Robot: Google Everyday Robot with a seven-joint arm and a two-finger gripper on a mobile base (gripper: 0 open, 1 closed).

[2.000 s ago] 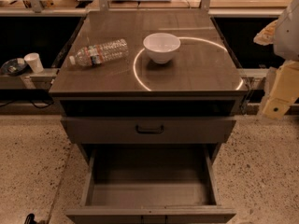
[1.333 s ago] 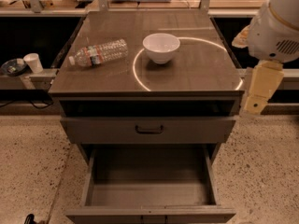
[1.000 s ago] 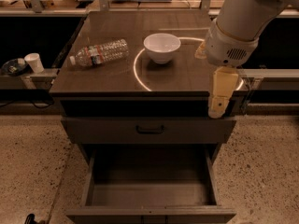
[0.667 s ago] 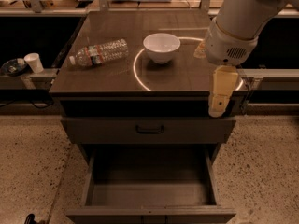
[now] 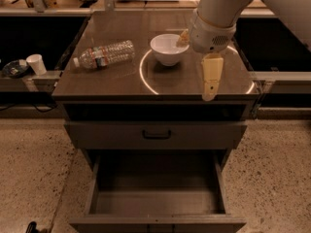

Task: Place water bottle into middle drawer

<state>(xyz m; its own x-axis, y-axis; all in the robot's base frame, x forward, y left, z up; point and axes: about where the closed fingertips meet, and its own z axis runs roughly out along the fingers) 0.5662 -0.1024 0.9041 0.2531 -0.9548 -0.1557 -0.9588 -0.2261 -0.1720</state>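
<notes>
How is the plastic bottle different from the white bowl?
The clear crinkly plastic water bottle lies on its side; the round white bowl stands upright. The bottle is see-through, labelled and longer; the bowl is opaque and plain. Both rest on the brown cabinet top. The gripper hangs just beside the bowl.

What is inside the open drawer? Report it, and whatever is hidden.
Only the bare grey floor of the open drawer shows; its rear lies in shadow under the closed drawer above. The water bottle lies on the cabinet top; the tool hangs beside the white bowl.
</notes>
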